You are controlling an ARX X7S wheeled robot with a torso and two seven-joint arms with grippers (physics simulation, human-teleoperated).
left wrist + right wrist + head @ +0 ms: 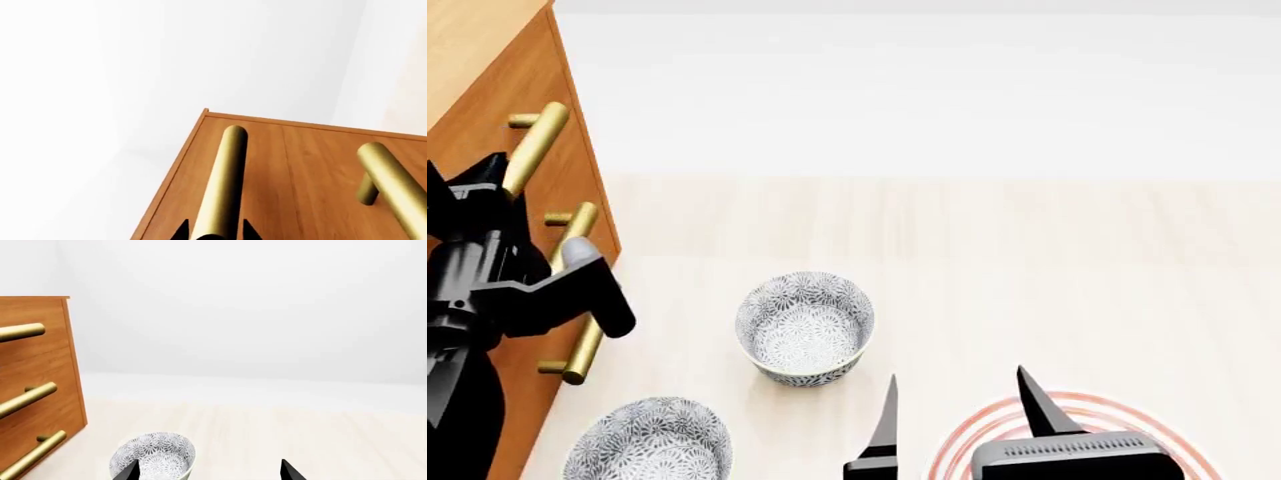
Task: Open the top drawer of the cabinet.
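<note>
The cabinet (557, 185) stands at the left of the head view, orange-brown wood with three brass bar handles. Its top drawer (192, 176) sits flush with the front. My left gripper (215, 231) is at the top drawer's brass handle (224, 175); its two black fingertips (181, 233) press close on either side of the bar. From the head, the left gripper (497, 178) is against that same top handle (537, 140). My right gripper (961, 412) hangs open over the floor, away from the cabinet (40, 360), with nothing between its fingers.
The middle drawer's handle (393, 185) lies beside the gripped one. Two patterned bowls (805, 327) (647, 442) sit on the pale floor before the cabinet. A red-ringed plate (1121, 408) lies under the right arm. One of the bowls (153, 454) shows by the right gripper (210, 471).
</note>
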